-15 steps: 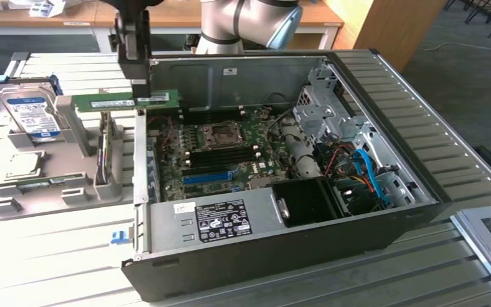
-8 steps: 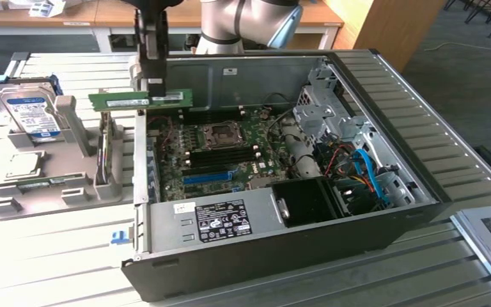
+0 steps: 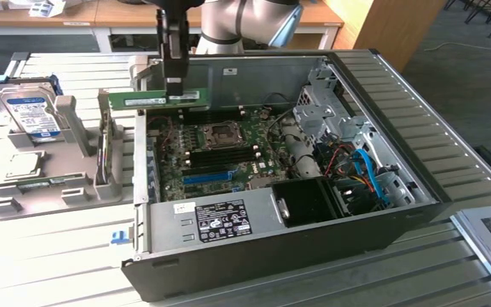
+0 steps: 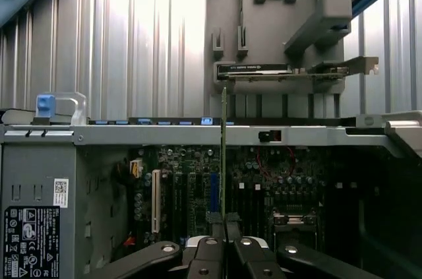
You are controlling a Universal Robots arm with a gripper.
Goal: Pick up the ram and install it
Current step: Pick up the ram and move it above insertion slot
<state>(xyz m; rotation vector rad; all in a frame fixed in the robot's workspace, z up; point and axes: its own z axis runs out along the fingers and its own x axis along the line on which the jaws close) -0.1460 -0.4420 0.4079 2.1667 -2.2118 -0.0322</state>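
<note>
Item: ram (image 3: 143,100), one. I held it clamped between my nearly shut jaws; my gripper (image 3: 174,89) hung upper left in the exterior view, over the open computer case (image 3: 314,249).

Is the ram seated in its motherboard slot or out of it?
Out. The gripper holds the ram in the air over the open case, clear of the motherboard.

Exterior view: bright, even daylight. The slatted table (image 3: 49,256) is pale, nearly washed out toward its left edge. The computer case (image 3: 314,246) interior is darker, deepest at the wrist view's right. Wrist view: hard glare streaks along the table slats; the motherboard (image 4: 198,193) is dim under the case rim.
</note>
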